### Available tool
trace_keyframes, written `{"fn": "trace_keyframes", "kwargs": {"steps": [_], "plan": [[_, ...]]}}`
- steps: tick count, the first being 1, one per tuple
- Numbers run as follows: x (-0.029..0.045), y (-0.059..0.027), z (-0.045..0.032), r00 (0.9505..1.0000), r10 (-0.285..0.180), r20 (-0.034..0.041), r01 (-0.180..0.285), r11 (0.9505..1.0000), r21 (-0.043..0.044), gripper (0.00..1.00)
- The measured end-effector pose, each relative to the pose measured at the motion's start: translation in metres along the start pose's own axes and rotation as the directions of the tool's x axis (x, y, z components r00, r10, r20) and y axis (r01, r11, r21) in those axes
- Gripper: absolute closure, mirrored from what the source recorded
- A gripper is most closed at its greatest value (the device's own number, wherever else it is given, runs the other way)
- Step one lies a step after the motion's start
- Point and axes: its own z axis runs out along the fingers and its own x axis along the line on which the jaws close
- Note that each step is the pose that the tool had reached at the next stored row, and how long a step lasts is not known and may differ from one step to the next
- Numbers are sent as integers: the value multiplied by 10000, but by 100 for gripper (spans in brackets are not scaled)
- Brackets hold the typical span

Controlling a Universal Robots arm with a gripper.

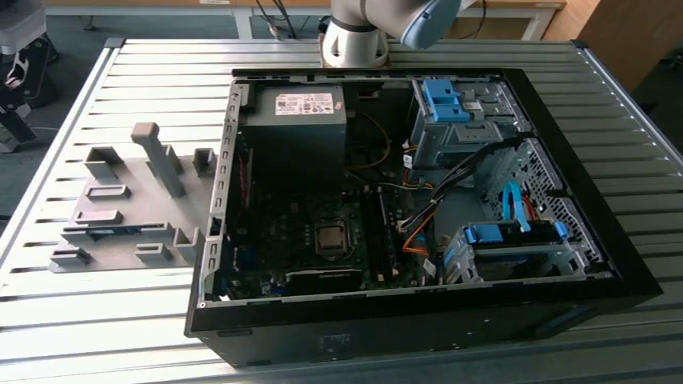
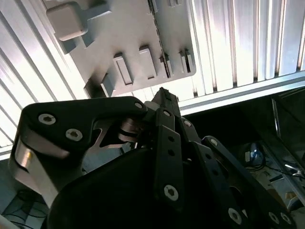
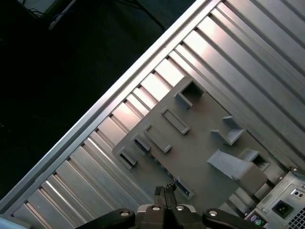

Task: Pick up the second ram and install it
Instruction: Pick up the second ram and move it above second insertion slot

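On the slatted metal table (image 1: 128, 320), at the exterior view's left of an open computer case (image 1: 625, 276), a grey fixture tray (image 1: 139, 204) is being shown lying flat. The second ram (image 1: 107, 233), a narrow blue stick, is being carried lengthwise in a long slot of that tray. It is sitting in the part of the tray nearer the camera, below a tall grey post (image 1: 160, 156). It is well apart from the case and from the motherboard (image 1: 309, 240) inside it.

At the table's far edge the arm's base (image 1: 357, 44) is being shown standing just behind the case. In both wrist views the gripper (image 3: 166, 190) (image 2: 164, 94) is being held in the air above the tray, clear of it. Its tip is being seen against one edge of the tray in each of those views. Its fingers are being pressed together, tip against tip, and nothing is being gripped between them. The ram is not being touched by the gripper.

Inside the case a grey power supply (image 1: 293, 128) is being shown beside the motherboard. Light-blue drive-bay latches (image 1: 443, 100) are being shown toward the exterior view's right.
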Motion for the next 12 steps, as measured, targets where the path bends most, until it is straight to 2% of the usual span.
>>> {"fn": "trace_keyframes", "kwargs": {"steps": [12], "plan": [[0,0,1,10000,-60,-1,60,10000,2,89]]}}
